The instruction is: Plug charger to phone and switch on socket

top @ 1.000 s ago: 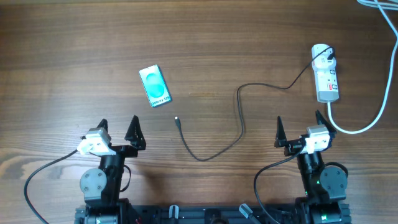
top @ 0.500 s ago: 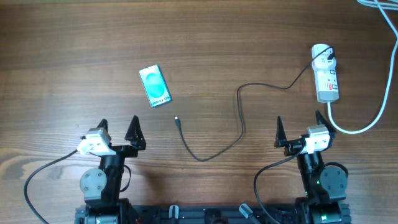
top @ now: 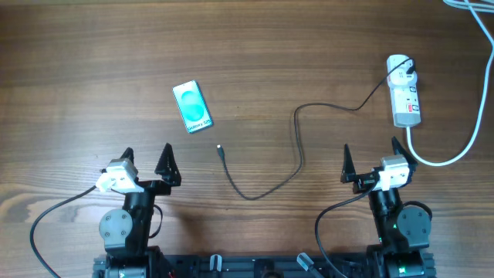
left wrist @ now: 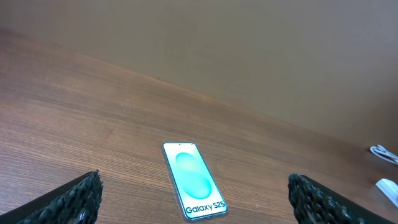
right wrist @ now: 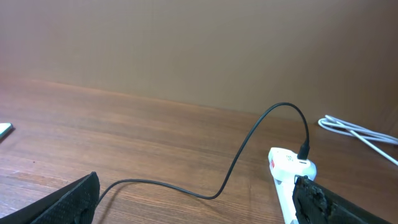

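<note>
The phone (top: 192, 106) lies flat with its teal screen up, left of the table's middle; in the left wrist view (left wrist: 193, 180) its "Galaxy S25" end faces me. The black charger cable (top: 297, 147) curls from its loose connector tip (top: 220, 150) to its plug in the white socket strip (top: 404, 91) at the far right; both show in the right wrist view, cable (right wrist: 242, 158) and strip (right wrist: 287, 168). My left gripper (top: 147, 160) is open and empty, near of the phone. My right gripper (top: 370, 158) is open and empty, near of the strip.
The strip's thick white cord (top: 455, 158) loops along the right edge and runs off the top right corner; it also shows in the right wrist view (right wrist: 357, 132). Bare wooden table (top: 93, 69) surrounds everything.
</note>
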